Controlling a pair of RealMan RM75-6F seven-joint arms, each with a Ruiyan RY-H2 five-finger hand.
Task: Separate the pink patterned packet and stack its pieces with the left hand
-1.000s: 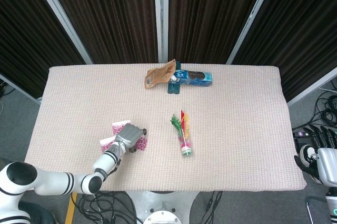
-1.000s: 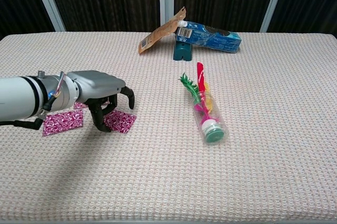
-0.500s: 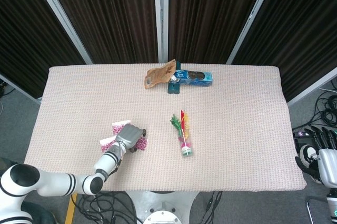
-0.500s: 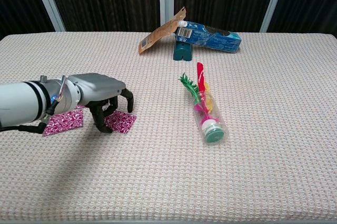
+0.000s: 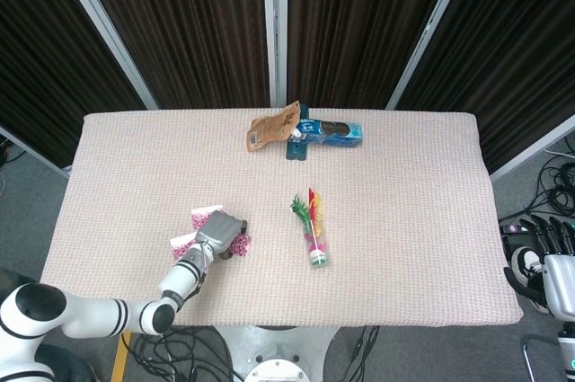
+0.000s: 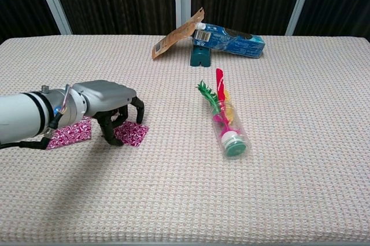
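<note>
The pink patterned packet lies in separate pieces on the table's front left. One piece (image 6: 134, 134) lies flat under my left hand (image 6: 111, 106), whose curled fingers (image 6: 120, 120) press down and pinch its left edge. A second piece (image 6: 70, 133) lies just left of the hand, partly hidden by the wrist. In the head view the hand (image 5: 221, 235) covers the middle of the pieces: one (image 5: 206, 216) pokes out behind it, one (image 5: 182, 242) to its left and one (image 5: 243, 243) to its right. My right hand (image 5: 545, 259) hangs off the table's right edge, holding nothing, its fingers apart.
A clear tube of coloured feathers (image 6: 227, 125) lies in the middle of the table. At the back stand a brown paper pouch (image 6: 176, 39), a blue box (image 6: 231, 37) and a dark green clip (image 6: 200, 57). The table (image 6: 289, 188) has a woven beige cloth.
My left hand has closed a little more on the piece under its fingers. The right hand has not moved.
</note>
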